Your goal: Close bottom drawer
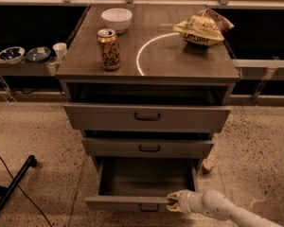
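The bottom drawer (128,203) of the grey-brown cabinet stands pulled out, its empty inside showing. Its narrow front carries a small dark bar handle (148,207) at the lower edge of the view. My gripper (173,201), on a white arm coming in from the lower right, rests against the top edge of the drawer front, just right of the handle. The top drawer (146,117) and the middle drawer (148,148) above it stick out a little.
On the cabinet top (180,60) stand a can (109,49), a white bowl (117,19) and a chip bag (201,30). Small bowls (12,54) and a cup (60,50) sit on a shelf at the left. A black leg (12,188) lies on the floor.
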